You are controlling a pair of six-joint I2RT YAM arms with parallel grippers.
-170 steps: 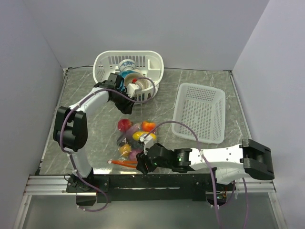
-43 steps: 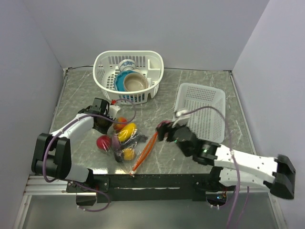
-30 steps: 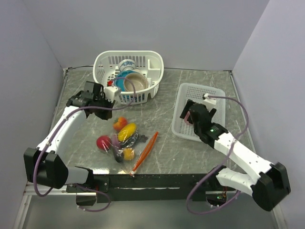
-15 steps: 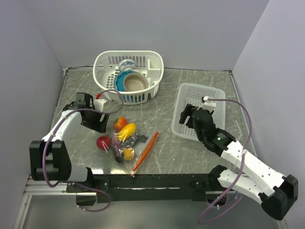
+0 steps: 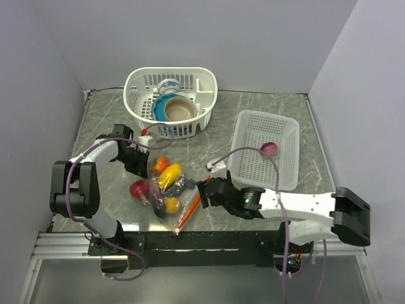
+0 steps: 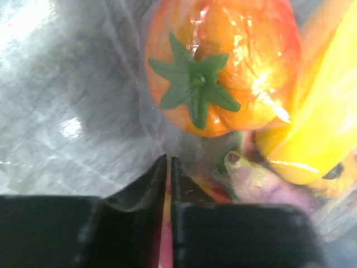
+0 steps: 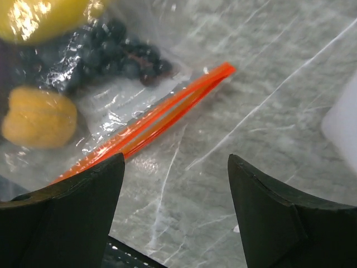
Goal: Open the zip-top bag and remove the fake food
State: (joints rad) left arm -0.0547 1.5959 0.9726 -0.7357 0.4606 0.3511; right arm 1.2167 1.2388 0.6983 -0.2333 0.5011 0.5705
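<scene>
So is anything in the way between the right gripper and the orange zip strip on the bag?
Nothing visible. The right gripper is open, and in its wrist view only bare table lies between its fingers and the zip strip of the bag, which is uncovered.

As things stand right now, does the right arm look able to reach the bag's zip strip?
Probably yes: the right gripper hangs open right beside the zip strip, and nothing visible lies between them.
</scene>
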